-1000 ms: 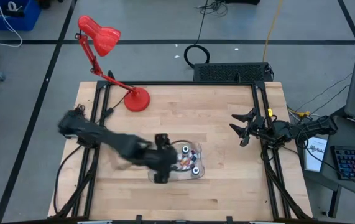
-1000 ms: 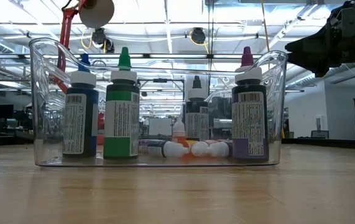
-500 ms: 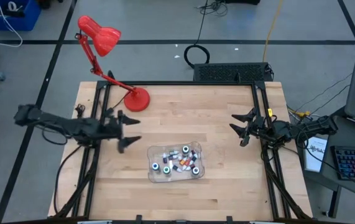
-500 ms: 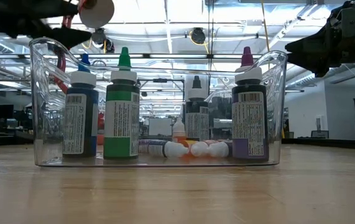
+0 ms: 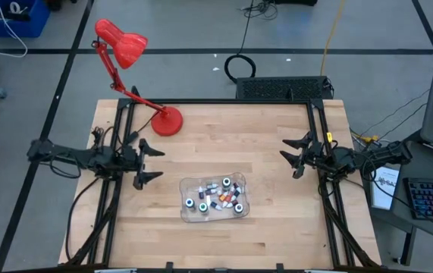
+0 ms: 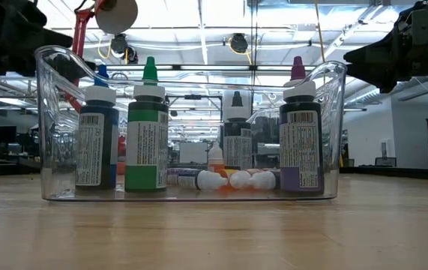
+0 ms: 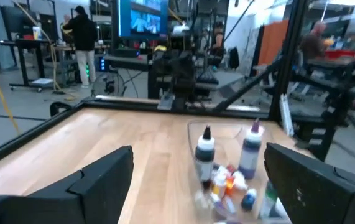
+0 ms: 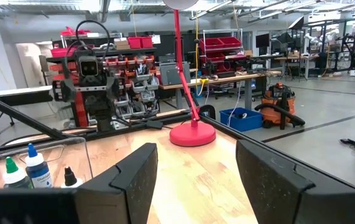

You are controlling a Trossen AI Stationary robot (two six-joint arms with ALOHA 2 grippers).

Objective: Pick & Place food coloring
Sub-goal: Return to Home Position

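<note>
The food coloring bottles (image 5: pixel 218 199) sit inside a clear plastic tray (image 5: pixel 187 187) on the table's near middle. In the low view, several taller bottles (image 6: pixel 147 135) stand upright on the tray floor, with blue, green, dark and purple bodies. Tiny white-capped droppers (image 6: pixel 228 180) lie between them. My left gripper (image 5: pixel 152 163) hangs open above the table's left edge, left of the tray, and its wrist view looks at the bottles (image 7: pixel 206 154). My right gripper (image 5: pixel 289 157) waits open at the right edge, facing the tray (image 8: pixel 71 152).
A red desk lamp stands with its base (image 5: pixel 167 120) on the table's far left part, its head beyond the far-left corner; the base also shows in the right wrist view (image 8: pixel 193 134). Bare wood (image 5: pixel 277 220) lies around the tray. People stand far off in the room behind.
My left arm has pulled back from over the tray's left end toward the table's left edge, fast at first, then slowing. It is still moving at that edge with its fingers spread. The tray and bottles have stayed put.
</note>
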